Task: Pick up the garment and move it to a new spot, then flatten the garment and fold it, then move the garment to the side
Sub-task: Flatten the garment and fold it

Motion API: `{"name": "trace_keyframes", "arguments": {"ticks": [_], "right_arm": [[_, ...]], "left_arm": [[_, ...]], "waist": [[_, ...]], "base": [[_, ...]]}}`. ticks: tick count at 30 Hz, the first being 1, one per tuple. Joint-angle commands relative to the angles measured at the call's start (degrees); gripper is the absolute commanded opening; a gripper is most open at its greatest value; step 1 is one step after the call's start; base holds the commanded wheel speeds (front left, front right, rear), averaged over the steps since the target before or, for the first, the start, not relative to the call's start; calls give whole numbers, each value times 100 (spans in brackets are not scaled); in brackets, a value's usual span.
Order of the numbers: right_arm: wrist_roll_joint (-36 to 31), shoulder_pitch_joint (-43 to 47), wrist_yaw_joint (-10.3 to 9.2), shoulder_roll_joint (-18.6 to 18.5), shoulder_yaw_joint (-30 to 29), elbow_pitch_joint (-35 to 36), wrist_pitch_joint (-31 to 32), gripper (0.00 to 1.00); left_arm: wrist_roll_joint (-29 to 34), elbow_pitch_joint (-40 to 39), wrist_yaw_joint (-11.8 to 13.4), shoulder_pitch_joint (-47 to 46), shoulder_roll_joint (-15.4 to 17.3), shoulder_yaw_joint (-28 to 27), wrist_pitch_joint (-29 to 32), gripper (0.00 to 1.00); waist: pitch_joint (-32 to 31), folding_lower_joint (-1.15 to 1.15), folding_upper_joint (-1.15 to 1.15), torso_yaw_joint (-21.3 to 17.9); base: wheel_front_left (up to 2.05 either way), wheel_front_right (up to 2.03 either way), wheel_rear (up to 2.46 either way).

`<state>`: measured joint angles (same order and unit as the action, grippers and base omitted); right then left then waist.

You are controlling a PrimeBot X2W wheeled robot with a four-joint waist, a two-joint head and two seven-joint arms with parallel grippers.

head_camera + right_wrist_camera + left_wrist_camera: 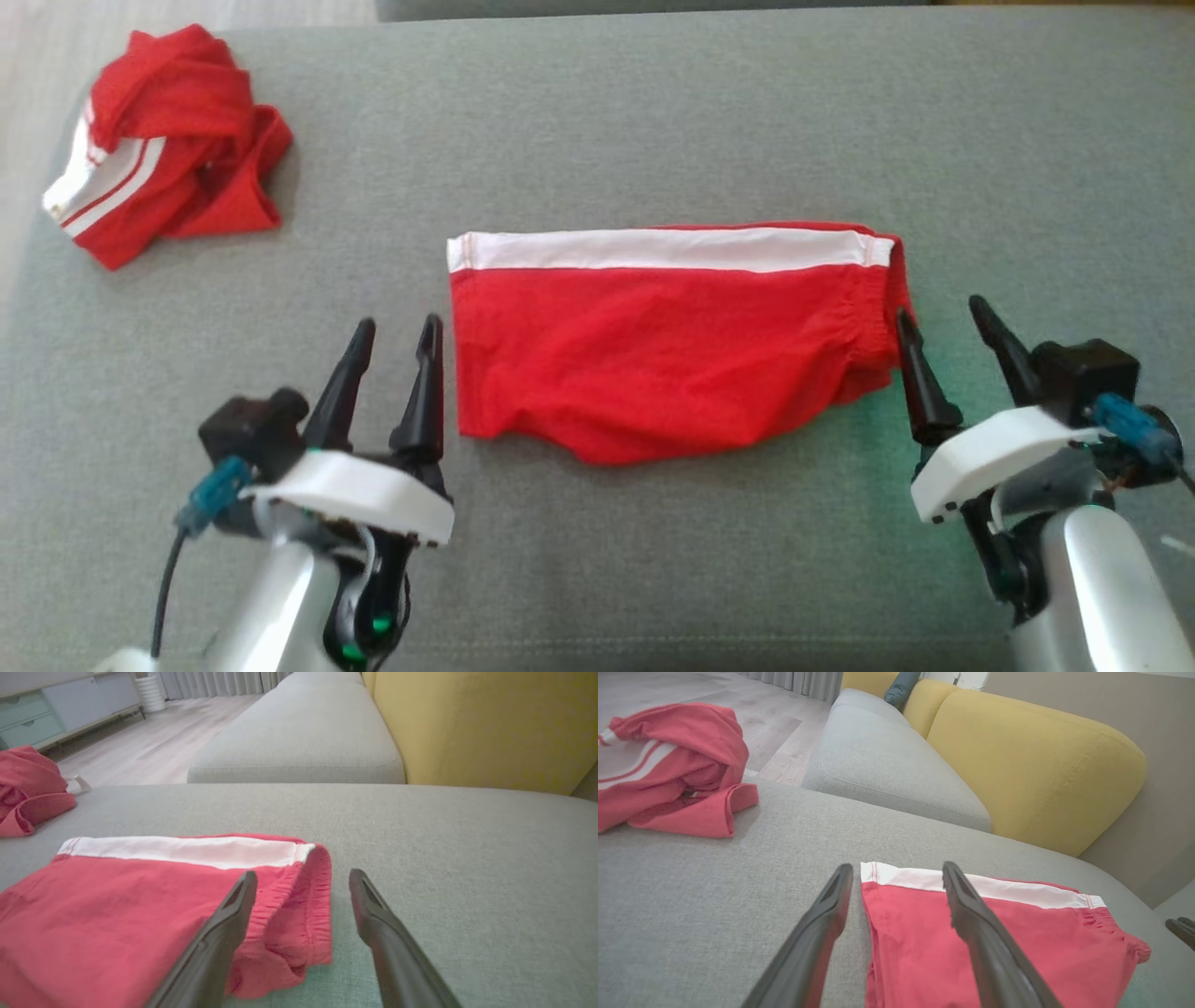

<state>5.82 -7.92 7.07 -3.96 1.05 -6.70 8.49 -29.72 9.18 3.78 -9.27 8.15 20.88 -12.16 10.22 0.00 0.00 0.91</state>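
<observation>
Red shorts with a white side stripe [667, 345] lie folded and fairly flat on the grey cushion [653, 131], stripe along the far edge [994, 933] [140, 891]. My left gripper [400, 329] stands open just off the shorts' left edge, fingers empty; in the left wrist view that gripper [899, 870] straddles the hem corner from above. My right gripper [941, 313] is open at the elastic waistband on the shorts' right end, and the right wrist view has the gripper [302, 877] over the waistband, holding nothing.
A second red garment with white stripes [163, 145] lies crumpled at the cushion's far left corner. A neighbouring grey seat [887, 765] and yellow backrest [1031, 765] lie beyond. Wooden floor [149, 742] and a cabinet [46, 709] are past the edge.
</observation>
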Motion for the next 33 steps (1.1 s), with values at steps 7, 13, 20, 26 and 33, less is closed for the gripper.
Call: {"name": "trace_keyframes", "arguments": {"ticks": [7, 13, 20, 26, 33], "right_arm": [[108, -480, 42, -281, 182, -379, 470, 100], [156, -760, 42, -492, 176, -1117, 637, 100], [615, -979, 42, -573, 286, -1694, 805, 100], [962, -1103, 42, -536, 435, -1997, 849, 100], [1414, -1265, 42, -484, 762, -2314, 971, 12]], "left_arm": [[48, -278, 98, 75, 22, -264, -140, 100], [97, -278, 116, 59, 6, -261, -186, 100], [128, -256, 120, 50, -14, -229, -211, 100], [121, -248, 108, 64, -12, -209, -222, 100], [113, -227, 107, 78, 10, -187, -225, 100]], "waist": [[47, 0, 0, 163], [103, 0, 0, 260], [115, 0, 0, 314], [119, 0, 0, 322], [98, 0, 0, 316]], "base": [[0, 0, 0], [0, 0, 0], [0, 0, 0], [0, 0, 0], [0, 0, 0]]}}
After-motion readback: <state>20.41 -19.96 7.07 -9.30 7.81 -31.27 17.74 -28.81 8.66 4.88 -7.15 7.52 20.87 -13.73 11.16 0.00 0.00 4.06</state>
